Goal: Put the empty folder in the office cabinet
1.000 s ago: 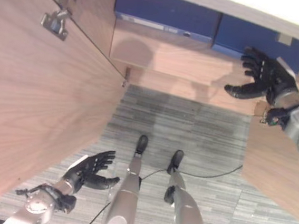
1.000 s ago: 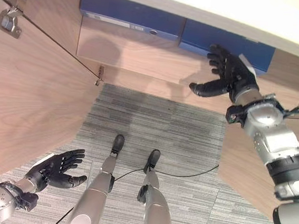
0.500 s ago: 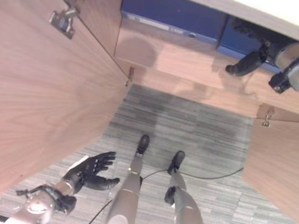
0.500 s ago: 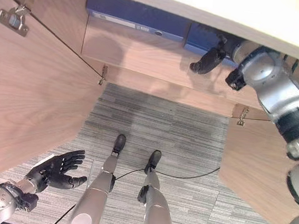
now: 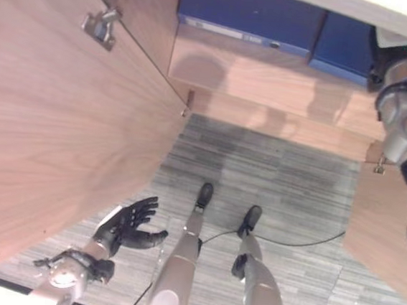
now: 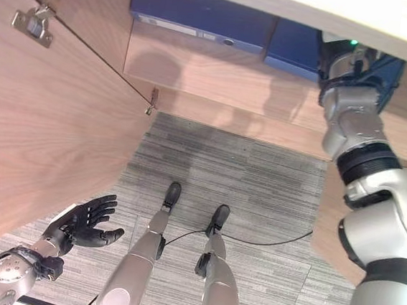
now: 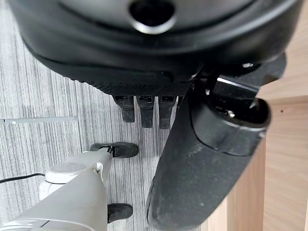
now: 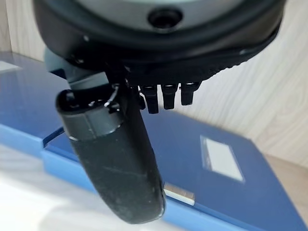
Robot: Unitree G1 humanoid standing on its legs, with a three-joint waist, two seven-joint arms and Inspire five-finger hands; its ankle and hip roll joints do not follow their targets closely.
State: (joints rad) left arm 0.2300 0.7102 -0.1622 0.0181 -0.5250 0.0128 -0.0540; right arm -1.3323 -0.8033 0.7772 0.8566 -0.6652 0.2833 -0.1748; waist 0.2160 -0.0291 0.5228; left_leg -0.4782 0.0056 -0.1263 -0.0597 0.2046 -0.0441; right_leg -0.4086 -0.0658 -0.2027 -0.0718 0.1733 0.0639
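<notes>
Two blue folders lie flat side by side on the cabinet shelf (image 5: 268,79): a longer left folder (image 5: 249,16) and a right folder (image 5: 341,47). My right arm (image 6: 350,130) reaches up into the cabinet at that right folder, and the cabinet's top board hides the hand in the eye views. In the right wrist view my right hand (image 8: 159,43) hovers over the blue folder (image 8: 207,163) with thumb and fingers straight, holding nothing. Low at the left, over the carpet, hangs my left hand (image 5: 126,224), fingers spread and empty.
The open left cabinet door (image 5: 61,131) stands close beside my left arm, its metal hinge (image 5: 100,24) near the top. The open right door (image 5: 391,221) stands at the right edge. Grey striped carpet (image 5: 281,174) lies between them.
My right hand has gone from in front of the shelf deeper into the cabinet, over the right folder, behind the top board. The left hand has hardly moved.
</notes>
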